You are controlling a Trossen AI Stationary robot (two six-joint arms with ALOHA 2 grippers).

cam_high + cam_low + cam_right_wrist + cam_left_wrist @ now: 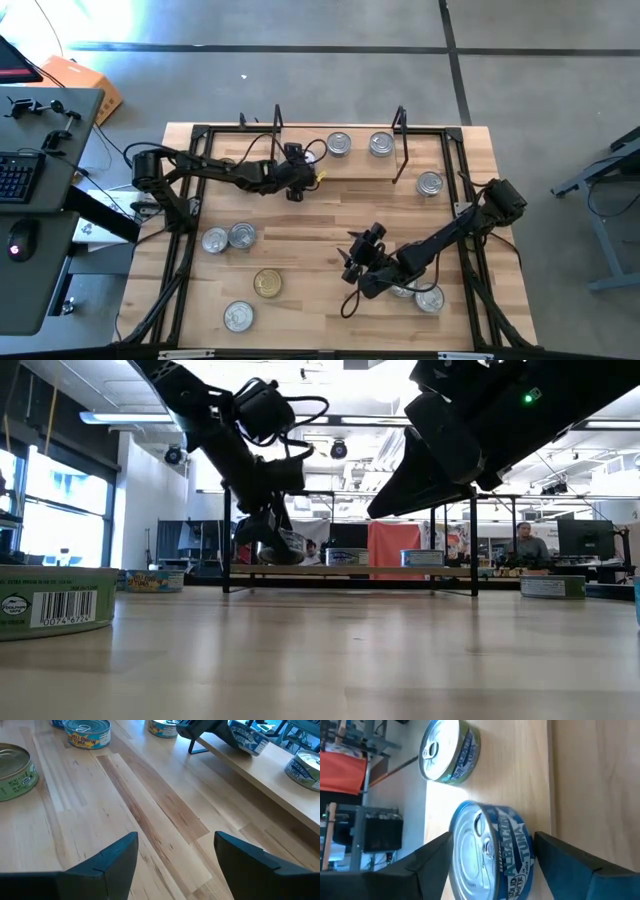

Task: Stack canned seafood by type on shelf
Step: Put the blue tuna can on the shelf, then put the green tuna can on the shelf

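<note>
The shelf [360,166] stands at the table's far middle, with two silver-lidded tins [339,144] [380,144] on its board. My left gripper [492,837] reaches in at the shelf's left part, open around a blue-labelled tuna tin [495,855]. One finger is over the lid and one beyond the bottom. In the low view this tin [290,546] sits tilted on the board. A green-labelled tin [451,750] lies farther along the board. My right gripper [175,850] hovers open over bare tabletop at the near right. My left gripper has the blue tuna tin between its fingers, one finger [437,851] by the lid's rim [457,827] and the other [560,855] by the bottom. They come slanting down from the table's left. Whether either finger touches the tin I cannot tell.
Loose tins lie on the table: two at the left [214,240] [241,236], a gold-lidded one [267,283], one at the near left [238,316], two under the right arm [430,298], and one right of the shelf [430,183]. The black table frame [183,250] runs along the sides.
</note>
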